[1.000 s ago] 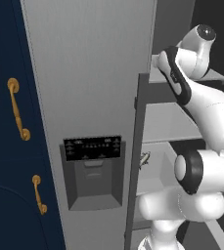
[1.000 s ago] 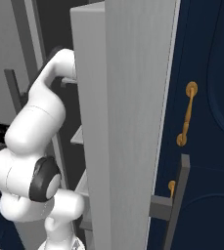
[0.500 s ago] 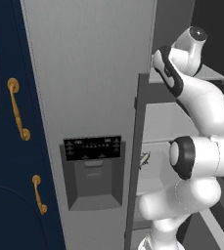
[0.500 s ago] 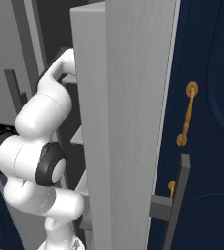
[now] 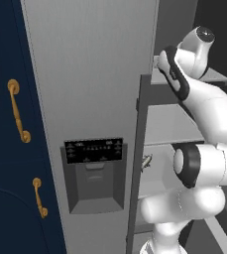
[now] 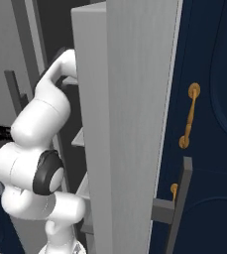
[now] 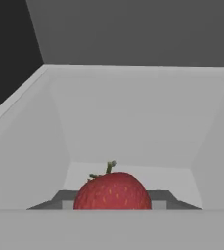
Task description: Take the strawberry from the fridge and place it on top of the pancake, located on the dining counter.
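The arm (image 5: 209,109) reaches past the open grey door into the fridge (image 5: 92,99). On a pale shelf (image 7: 133,127) inside lies the strawberry (image 7: 112,192), right between the dark fingers (image 7: 158,200), which sit close against both its sides in a grip.

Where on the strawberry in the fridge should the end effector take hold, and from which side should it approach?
Grip the strawberry across its broad red middle, coming straight in from the open front of the fridge. In the hand view it sits low in a pale, walled bin, stem up; the walls probably block any sideways approach.
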Motion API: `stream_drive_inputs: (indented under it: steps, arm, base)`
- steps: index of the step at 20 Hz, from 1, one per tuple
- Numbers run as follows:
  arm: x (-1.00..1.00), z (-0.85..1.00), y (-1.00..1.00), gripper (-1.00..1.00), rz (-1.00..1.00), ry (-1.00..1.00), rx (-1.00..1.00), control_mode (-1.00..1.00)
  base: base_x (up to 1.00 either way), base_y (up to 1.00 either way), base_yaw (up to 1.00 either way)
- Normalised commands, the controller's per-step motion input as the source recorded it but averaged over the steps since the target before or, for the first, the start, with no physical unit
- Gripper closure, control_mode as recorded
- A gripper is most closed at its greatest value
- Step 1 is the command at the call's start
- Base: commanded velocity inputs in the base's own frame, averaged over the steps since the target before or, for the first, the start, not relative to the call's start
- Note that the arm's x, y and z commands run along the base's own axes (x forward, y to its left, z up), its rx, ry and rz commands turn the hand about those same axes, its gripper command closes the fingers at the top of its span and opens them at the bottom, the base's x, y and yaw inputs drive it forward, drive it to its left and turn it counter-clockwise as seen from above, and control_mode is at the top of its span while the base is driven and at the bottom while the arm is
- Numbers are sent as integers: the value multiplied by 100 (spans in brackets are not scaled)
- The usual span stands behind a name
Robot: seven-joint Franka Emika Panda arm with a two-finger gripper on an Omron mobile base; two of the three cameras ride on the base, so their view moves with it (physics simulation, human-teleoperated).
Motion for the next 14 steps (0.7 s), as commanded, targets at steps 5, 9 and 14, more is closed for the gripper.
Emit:
stream_drive_inputs:
  steps: [5, 9, 14]
  arm:
    - [-91, 0, 20, 100, 1, -16, 0, -100]
    - [-100, 0, 26, 100, 0, -12, 0, -100]
    - [-100, 0, 18, 100, 0, -2, 0, -100]
  base:
    - [0, 0, 0]
    - [0, 0, 0]
    - [0, 0, 0]
